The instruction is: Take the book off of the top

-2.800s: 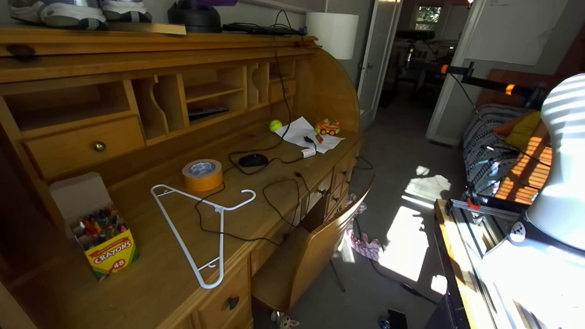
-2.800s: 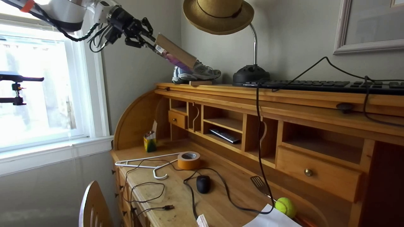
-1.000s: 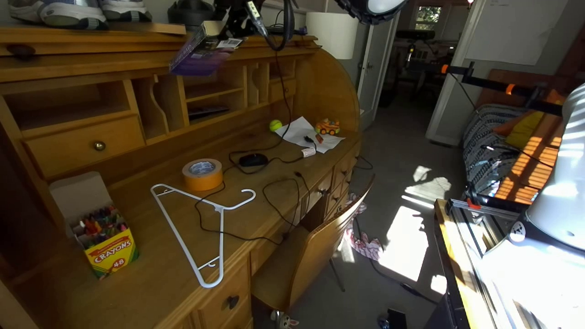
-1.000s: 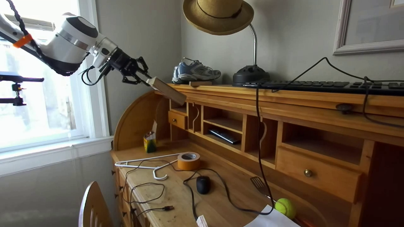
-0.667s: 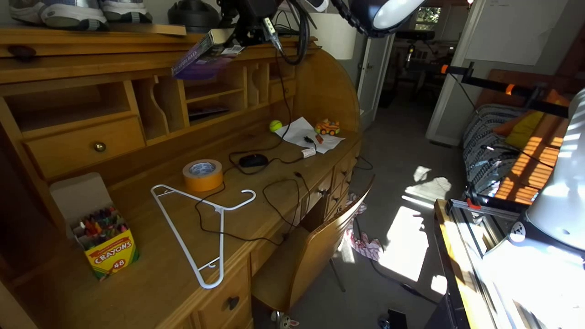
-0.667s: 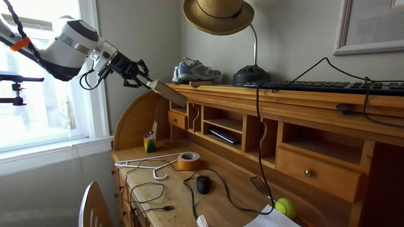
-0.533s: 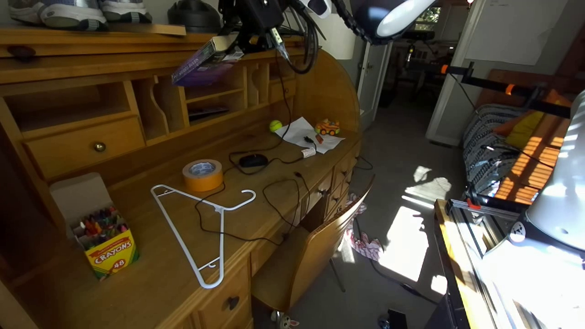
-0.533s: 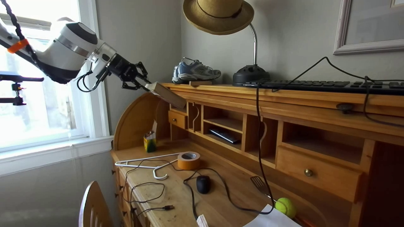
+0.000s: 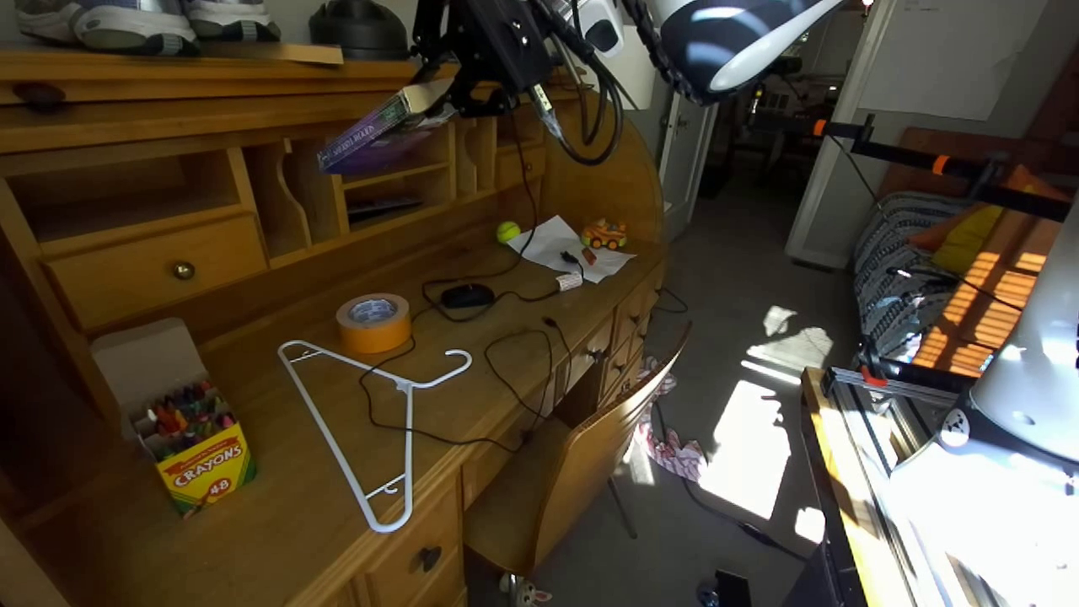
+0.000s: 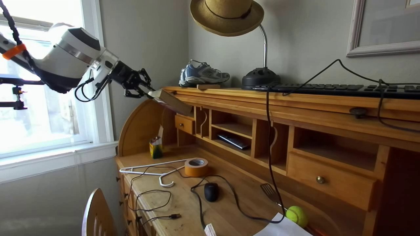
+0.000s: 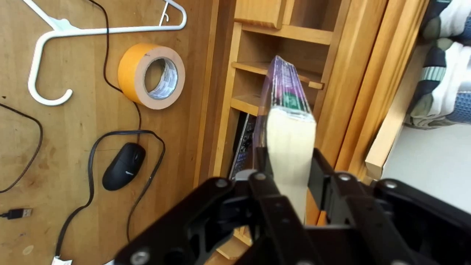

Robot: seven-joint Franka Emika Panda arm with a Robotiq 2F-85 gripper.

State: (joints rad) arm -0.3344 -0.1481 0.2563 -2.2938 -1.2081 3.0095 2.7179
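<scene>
1. Locate the book (image 11: 290, 143): you have it in the air in front of the cubbyholes (image 10: 231, 127), off the top board (image 10: 226, 92), tilted so that the end away from your fingers (image 11: 322, 176) sits lower.
2. Check the grip: your fingers are clamped on the book across its thickness, one against each cover, with its cream pages showing between them in the wrist view.
3. Observe the top board: it carries the shoes (image 9: 126, 29), a flat tan slab (image 9: 278, 52) just beside them, a black lamp base (image 10: 261, 78) and a keyboard (image 10: 344, 88).
4. Look down to the counter (image 9: 244, 548): a white hanger (image 9: 410, 464) lies near the orange tape roll (image 9: 373, 337), and a black cable (image 11: 91, 173) curves around the mouse (image 11: 124, 166).
5. Note the crayon box (image 9: 202, 472), lid raised, near the curved side panel (image 10: 141, 131).
6. At the counter's opposite end, find the paper (image 9: 552, 238), with the tennis ball (image 9: 507, 232) and the toy car (image 9: 605, 235) at its edges.
</scene>
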